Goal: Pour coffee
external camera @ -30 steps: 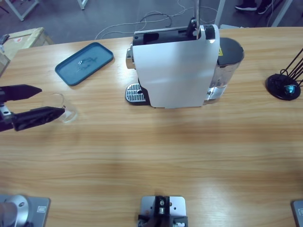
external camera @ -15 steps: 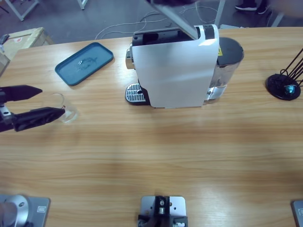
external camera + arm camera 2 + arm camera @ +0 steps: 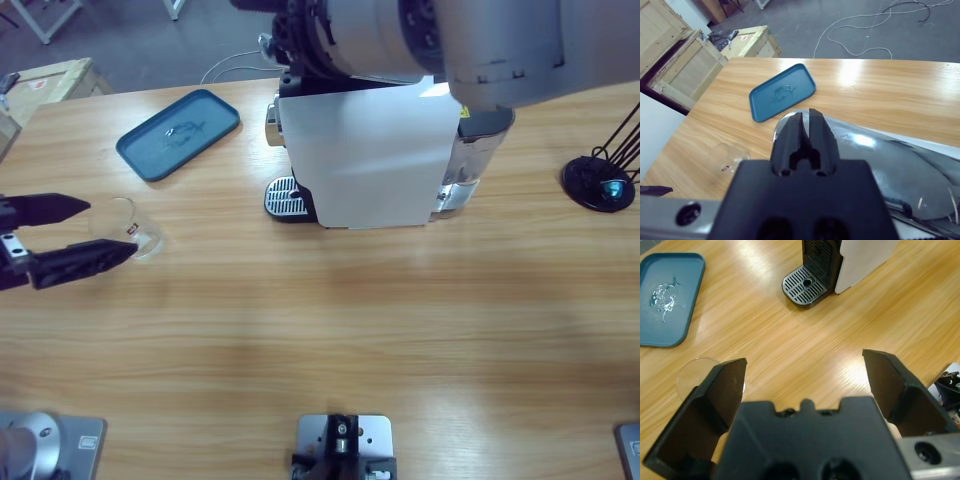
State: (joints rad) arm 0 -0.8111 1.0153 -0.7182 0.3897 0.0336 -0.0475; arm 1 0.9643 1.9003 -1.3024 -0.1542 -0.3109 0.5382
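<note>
Your left gripper (image 3: 85, 232) sits at the table's (image 3: 300, 330) left edge with its jaws spread wide and nothing between them. The small clear drinking glass (image 3: 125, 226) stands just beyond the jaw tips, in line with the gap; in your left wrist view the glass (image 3: 702, 380) shows partly behind one jaw. There is no coffee in the glass. Past the glass, farther from that gripper, lies the blue tray (image 3: 178, 133), and off to the side stands the white coffee machine (image 3: 365, 150) with its drip grate (image 3: 804, 286) facing your left gripper.

Your right gripper (image 3: 809, 125) has its jaws pressed together, holding nothing, and hangs above the top of the coffee machine. From there the blue tray (image 3: 783, 98) lies ahead of its tips, and the glass (image 3: 727, 157) is off to one side, lower in that view.
</note>
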